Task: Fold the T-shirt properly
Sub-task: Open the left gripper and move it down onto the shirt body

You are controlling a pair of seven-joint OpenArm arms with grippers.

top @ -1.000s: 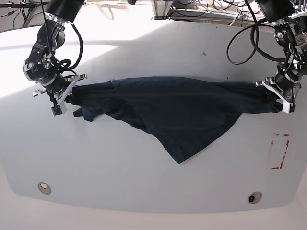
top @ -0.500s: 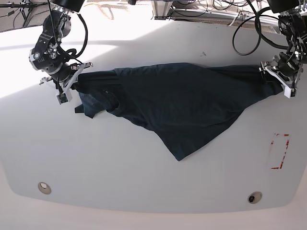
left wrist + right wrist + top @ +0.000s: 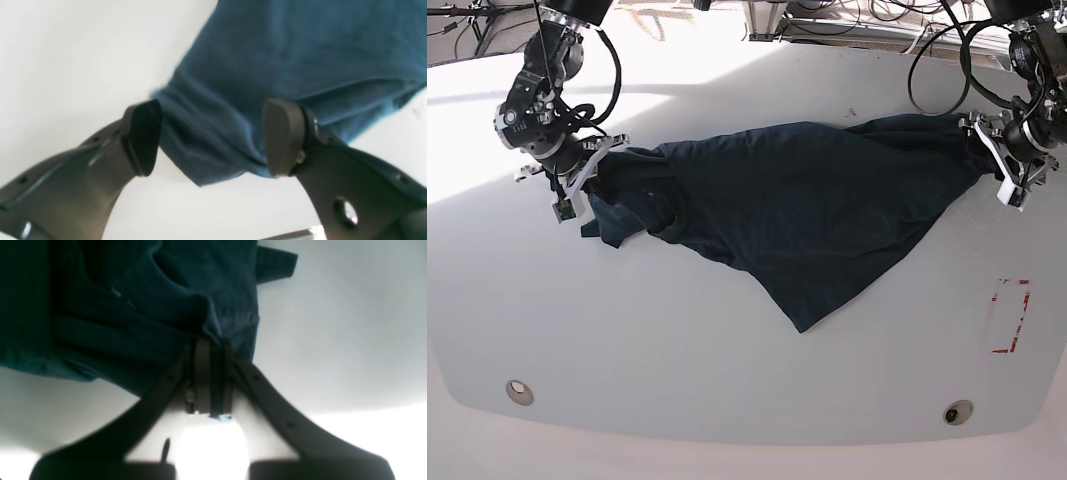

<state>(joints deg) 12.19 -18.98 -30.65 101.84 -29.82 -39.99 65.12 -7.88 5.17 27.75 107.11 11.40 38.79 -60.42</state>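
A wide white desk (image 3: pixel 727 380) with a rounded near edge fills the base view, brightly sunlit at the upper left of the frame. The dark navy T-shirt (image 3: pixel 807 215) lies spread across its upper middle, a pointed flap reaching down toward the frame's centre. A red rectangular outline (image 3: pixel 1010 316) is marked on the desk at the right. Two small round fittings sit in the surface, lower left (image 3: pixel 519 390) and lower right (image 3: pixel 958 412).

1. Between the left end effector (image 3: pixel 213 140)'s spread fingers we see a T-shirt (image 3: pixel 807 210) corner filling the gap.
2. Below the right end effector (image 3: pixel 587 180), bunched cloth crowds us.
3. Outward of both, the surface (image 3: pixel 677 350) lies bare.
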